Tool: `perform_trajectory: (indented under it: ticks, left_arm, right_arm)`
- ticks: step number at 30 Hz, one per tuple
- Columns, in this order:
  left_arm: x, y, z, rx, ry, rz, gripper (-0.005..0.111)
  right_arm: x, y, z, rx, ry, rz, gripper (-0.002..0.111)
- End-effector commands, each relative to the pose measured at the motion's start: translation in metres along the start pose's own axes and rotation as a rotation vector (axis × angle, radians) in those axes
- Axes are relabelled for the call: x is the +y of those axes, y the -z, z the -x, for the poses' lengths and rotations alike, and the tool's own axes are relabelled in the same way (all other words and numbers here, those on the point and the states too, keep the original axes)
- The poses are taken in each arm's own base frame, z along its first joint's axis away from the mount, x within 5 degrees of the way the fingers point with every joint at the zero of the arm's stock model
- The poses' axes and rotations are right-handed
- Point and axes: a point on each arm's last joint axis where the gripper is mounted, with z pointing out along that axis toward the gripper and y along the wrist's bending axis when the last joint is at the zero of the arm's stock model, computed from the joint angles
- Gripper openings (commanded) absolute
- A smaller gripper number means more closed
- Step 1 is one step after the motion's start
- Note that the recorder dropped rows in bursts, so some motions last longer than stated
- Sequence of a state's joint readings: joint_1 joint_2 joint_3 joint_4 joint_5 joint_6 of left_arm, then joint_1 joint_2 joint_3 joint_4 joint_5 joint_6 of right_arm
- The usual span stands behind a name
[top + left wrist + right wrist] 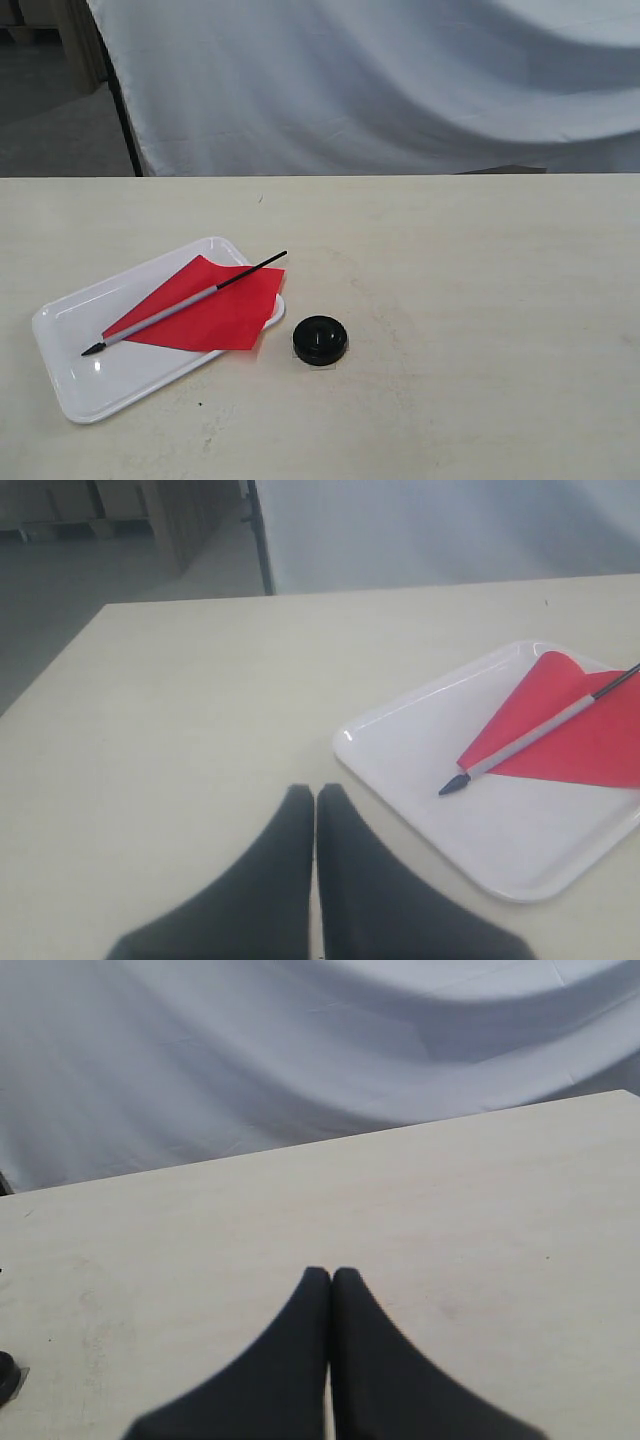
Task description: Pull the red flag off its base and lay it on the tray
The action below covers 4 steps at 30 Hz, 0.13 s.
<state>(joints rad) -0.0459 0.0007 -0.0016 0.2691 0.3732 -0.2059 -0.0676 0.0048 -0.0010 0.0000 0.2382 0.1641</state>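
Left jaws: the left gripper [315, 792] is seen closed, dark fingers pressed together tip to tip, nothing held between them.
Left gripper, position: held above bare table [480, 300], near one corner of the tray [420, 742], apart from it.
Right jaws: the right gripper [331, 1273] is likewise seen closed, fingers meeting along their length, nothing gripped.
Right gripper, position: held over open tabletop; the tray is not caught in its wrist view.
Red flag [215, 305]: laid flat on the tray, stick running diagonally across the cloth.
Stick ends: the pointed black tip is seen over the tray's white floor; the other black end reaches out past the tray's rim.
Cloth: spread on the tray, one edge draped over the rim.
Base [320, 340]: set on the table just beside the tray, off the draped edge, not touching the tray or the flag.
Backdrop: a pale sheet [400, 80] is hung behind the table, well beyond the tray.
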Motion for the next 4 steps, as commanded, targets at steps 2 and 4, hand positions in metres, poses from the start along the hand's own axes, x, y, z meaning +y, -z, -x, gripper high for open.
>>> perform_trajectory:
  ticks: [2,4]
  left_arm:
    - [-0.0001,-0.0001,-0.0005,0.002,0.006,-0.001,0.001]
    - [-0.0001,-0.0001,-0.0005,0.002,0.006,-0.001,0.001]
  right_arm:
    - [0.0001,0.0003,-0.0002,-0.003,-0.004,0.003,0.000]
    - [0.0001,0.0003,-0.0002,-0.003,-0.004,0.003,0.000]
